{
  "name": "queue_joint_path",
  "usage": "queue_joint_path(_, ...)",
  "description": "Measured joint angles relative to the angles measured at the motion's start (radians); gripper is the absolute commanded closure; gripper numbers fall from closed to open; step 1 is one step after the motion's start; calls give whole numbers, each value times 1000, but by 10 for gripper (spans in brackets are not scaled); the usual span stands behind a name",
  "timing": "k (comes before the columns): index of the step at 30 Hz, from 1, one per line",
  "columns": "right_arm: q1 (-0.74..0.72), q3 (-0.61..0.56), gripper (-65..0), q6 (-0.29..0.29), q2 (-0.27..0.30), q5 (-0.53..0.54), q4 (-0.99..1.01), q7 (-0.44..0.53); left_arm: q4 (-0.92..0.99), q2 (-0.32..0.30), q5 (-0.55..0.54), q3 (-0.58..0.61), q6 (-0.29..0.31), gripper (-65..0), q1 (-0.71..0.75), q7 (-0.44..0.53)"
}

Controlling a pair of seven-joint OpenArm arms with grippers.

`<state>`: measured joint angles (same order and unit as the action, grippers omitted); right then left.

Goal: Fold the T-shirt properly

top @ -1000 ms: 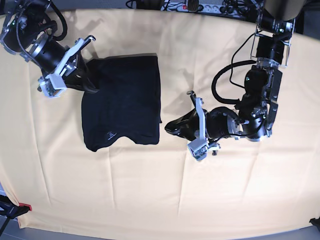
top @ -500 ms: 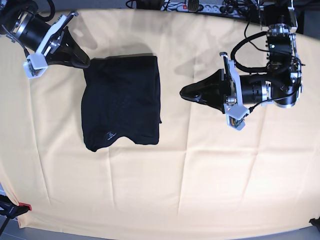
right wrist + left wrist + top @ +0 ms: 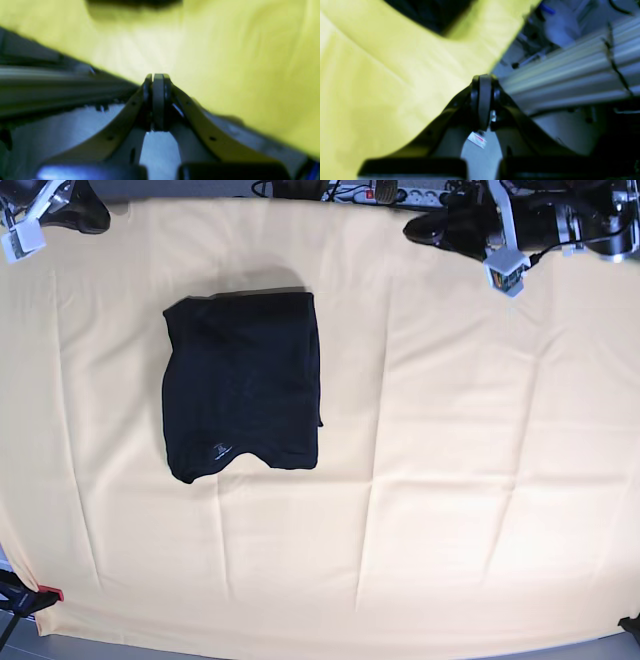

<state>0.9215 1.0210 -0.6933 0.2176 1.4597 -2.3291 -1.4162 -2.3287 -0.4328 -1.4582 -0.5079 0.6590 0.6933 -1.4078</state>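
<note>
Yellow cloth [image 3: 450, 480] is covering the table; folded T-shirt [image 3: 243, 385] is lying left of centre, long axis front-to-back. Both grippers, right [image 3: 95, 222] nearer, left [image 3: 415, 227], are sitting closed, empty, at far corners.

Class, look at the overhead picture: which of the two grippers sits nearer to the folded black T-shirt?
The right gripper, at the top-left corner of that view. The T-shirt lies on the left half of the yellow cloth; the left gripper is across at the top right.
</note>
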Motion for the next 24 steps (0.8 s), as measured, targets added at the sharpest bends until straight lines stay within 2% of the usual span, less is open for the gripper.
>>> queue_joint_path(4,49,87,0,0,5,0,-1,6,-14,2,0,-115,0,0,167,1)
queue_joint_path(7,108,101,0,-3,2,10,7,10,-14,-2,-1,-194,0,0,283,14)
queue_joint_path(10,169,101,0,-4,5,15,61,12,-14,1,113,-232,2,0,380,2)
queue_joint_path(13,199,101,0,-3,11,10,148,10,-14,24,134,-233,20,0,451,12)
queue_joint_path(20,214,54,0,-3,12,12,376,14,219,73,136,-230,28,0,483,40)
queue_joint_path(23,213,-41,0,-3,50,-3,481,16,358,73,166,-207,27,0,449,88)
queue_joint_path(24,210,-82,0,-3,69,-37,513,18,406,73,190,-193,28,0,427,105)
